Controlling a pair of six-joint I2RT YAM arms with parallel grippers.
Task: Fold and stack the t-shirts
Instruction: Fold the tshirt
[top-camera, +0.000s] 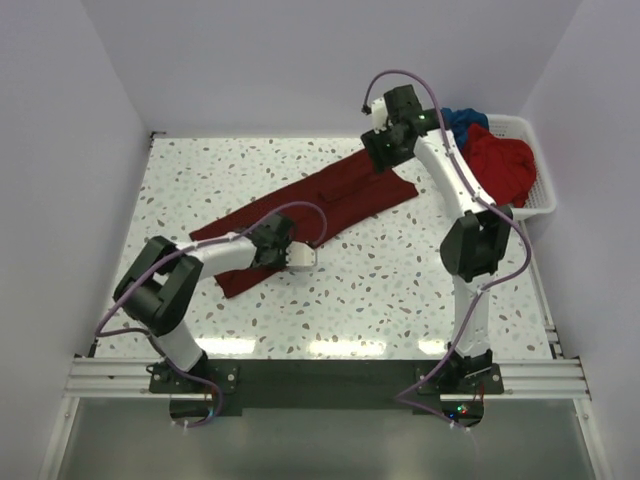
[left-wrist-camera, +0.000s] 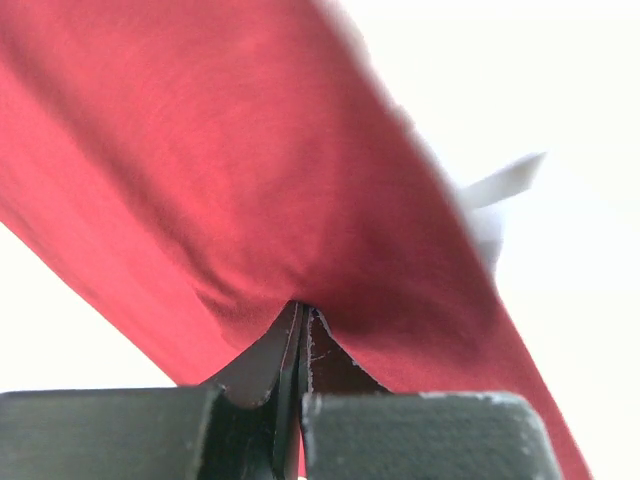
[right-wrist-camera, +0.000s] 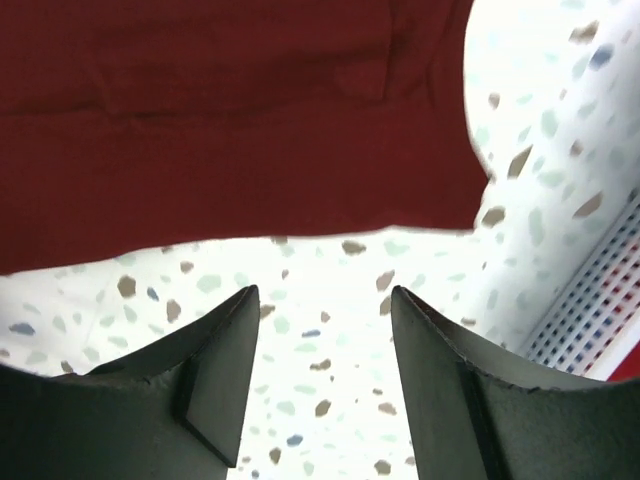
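Note:
The dark maroon t-shirt (top-camera: 340, 195) lies stretched in a long diagonal band across the speckled table. My left gripper (top-camera: 268, 250) is shut on its near left part; in the left wrist view the closed gripper (left-wrist-camera: 302, 312) pinches a fold of the maroon cloth (left-wrist-camera: 250, 170). My right gripper (top-camera: 380, 150) hovers open and empty over the shirt's far right end. In the right wrist view this gripper (right-wrist-camera: 325, 300) is over bare table just short of the shirt's edge (right-wrist-camera: 230, 120). The brighter red t-shirt (top-camera: 500, 165) and the blue t-shirt (top-camera: 462, 120) lie bunched in the basket.
The white slatted basket (top-camera: 545, 195) stands at the back right corner against the wall, and its wall shows in the right wrist view (right-wrist-camera: 590, 300). White walls enclose the table on the left, back and right.

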